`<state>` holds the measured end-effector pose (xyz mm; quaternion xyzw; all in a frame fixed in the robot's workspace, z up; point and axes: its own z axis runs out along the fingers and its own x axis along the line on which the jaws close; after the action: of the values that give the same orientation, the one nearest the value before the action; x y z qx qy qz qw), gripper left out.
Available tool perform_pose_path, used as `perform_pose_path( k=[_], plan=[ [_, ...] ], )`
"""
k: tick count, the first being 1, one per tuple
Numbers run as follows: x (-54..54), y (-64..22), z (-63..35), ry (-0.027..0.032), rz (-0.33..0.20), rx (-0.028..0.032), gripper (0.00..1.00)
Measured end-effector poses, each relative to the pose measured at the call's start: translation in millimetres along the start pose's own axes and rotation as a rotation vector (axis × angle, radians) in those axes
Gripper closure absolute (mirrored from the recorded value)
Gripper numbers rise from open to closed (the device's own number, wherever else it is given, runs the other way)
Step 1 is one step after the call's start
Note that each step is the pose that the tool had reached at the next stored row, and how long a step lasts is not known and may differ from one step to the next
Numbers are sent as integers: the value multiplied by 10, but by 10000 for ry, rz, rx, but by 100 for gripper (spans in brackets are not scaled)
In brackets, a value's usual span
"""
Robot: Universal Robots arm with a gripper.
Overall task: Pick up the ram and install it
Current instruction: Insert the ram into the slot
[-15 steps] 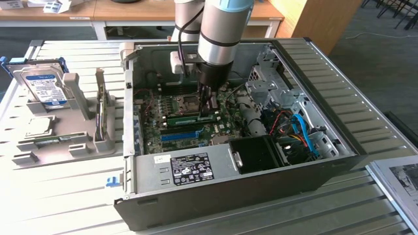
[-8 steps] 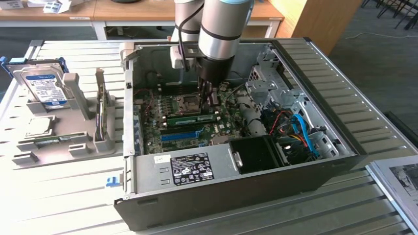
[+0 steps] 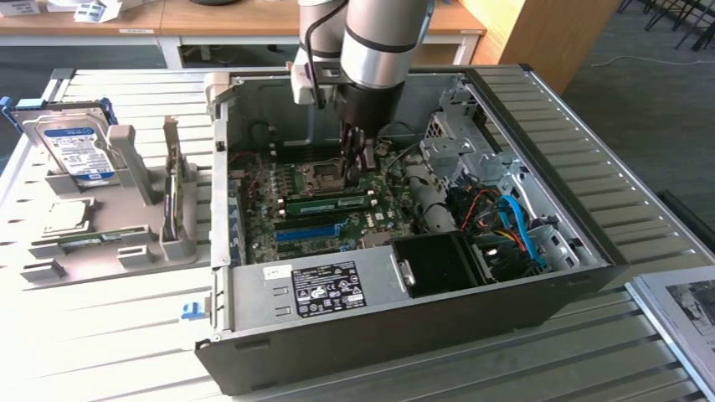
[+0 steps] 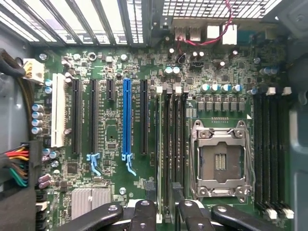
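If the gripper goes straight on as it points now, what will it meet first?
Probably the ram, standing upright beside the CPU socket, just under the open gripper; the depth is unclear.

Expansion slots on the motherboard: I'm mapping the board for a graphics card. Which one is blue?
The blue slot is the only one. It stands between a short black slot and a long black slot, and a white slot ends the row.

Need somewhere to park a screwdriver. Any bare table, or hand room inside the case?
Bare table between the holder, the case and the near edge; another strip along the case on the exterior view's right. Inside is crowded: the open gripper hangs by the ram on the board, cables fill the drive corner.
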<state>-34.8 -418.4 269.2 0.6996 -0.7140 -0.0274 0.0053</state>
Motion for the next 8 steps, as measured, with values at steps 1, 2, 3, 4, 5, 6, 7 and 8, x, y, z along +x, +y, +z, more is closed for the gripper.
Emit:
perform_pose_path(
  k=[1,2,3,4,5,6,7,8],
  plan=[
    [-1,1,-22,0,0,0,75],
    [-1,2,-44,0,-1,0,75],
    [-2,3,-64,0,0,0,75],
    [-2,4,-84,0,0,0,75],
    [-3,5,-104,0,0,-1,75],
    [-4,6,-125,0,0,0,75],
    [-5,7,-145,1,0,0,75],
    [-5,8,-164,0,0,0,75]
  ],
)
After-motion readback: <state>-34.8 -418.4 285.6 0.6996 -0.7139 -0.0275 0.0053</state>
